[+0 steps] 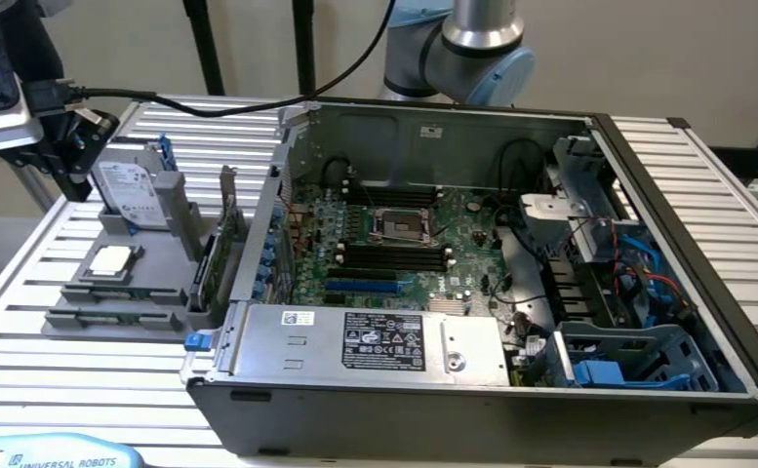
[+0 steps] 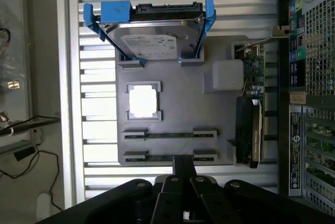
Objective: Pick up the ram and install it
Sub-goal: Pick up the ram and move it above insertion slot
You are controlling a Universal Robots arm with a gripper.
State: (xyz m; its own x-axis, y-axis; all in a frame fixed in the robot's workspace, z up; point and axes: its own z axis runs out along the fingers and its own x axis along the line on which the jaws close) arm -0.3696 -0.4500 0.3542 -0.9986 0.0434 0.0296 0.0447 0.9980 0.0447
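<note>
Two ram sticks lie in slots of a grey holder tray (image 2: 178, 90): one (image 2: 170, 135) further from the fingers, the other (image 2: 157, 157) closest to them. In the exterior view the same sticks (image 1: 121, 291) (image 1: 109, 319) sit at the tray's near end, left of the open computer case (image 1: 483, 390). My gripper (image 2: 183, 165) is shut with nothing in it, and it hangs above the tray's edge with its tips over the middle of the nearer stick. The black memory slots (image 1: 385, 255) on the motherboard stand bare.
The tray also holds a hard drive in a blue caddy (image 2: 152, 35), a square silver processor (image 2: 144, 101) and a green expansion card (image 2: 250, 103) upright beside the case wall. The arm's wrist end (image 1: 20, 97) is at the exterior view's far left. Cables and a power supply (image 1: 379, 341) fill the case.
</note>
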